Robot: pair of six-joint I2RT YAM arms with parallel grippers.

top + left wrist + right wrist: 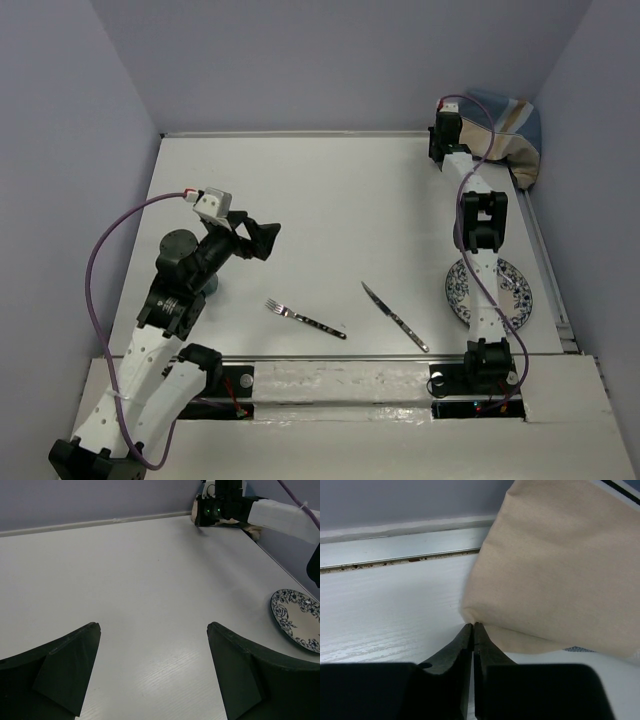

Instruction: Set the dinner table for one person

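The white dinner table (pixel 330 190) carries a fork (pixel 305 318) and a knife (pixel 395 316) near its front edge. A blue-patterned plate (pixel 517 295) lies at the right, partly under my right arm; it also shows in the left wrist view (pixel 297 616). My right gripper (pixel 440 140) reaches to the far right corner. Its jaws are shut at the edge of the tan side of the plaid placemat (pixel 555 565), which lies bunched against the wall (pixel 510 130). My left gripper (pixel 262 240) is open and empty above the left-centre of the table (pixel 150 570).
A dark round object (pixel 178 245) sits at the left, mostly hidden under my left arm. Lavender walls close the table on three sides. A metal rail (pixel 395 560) runs along the back edge.
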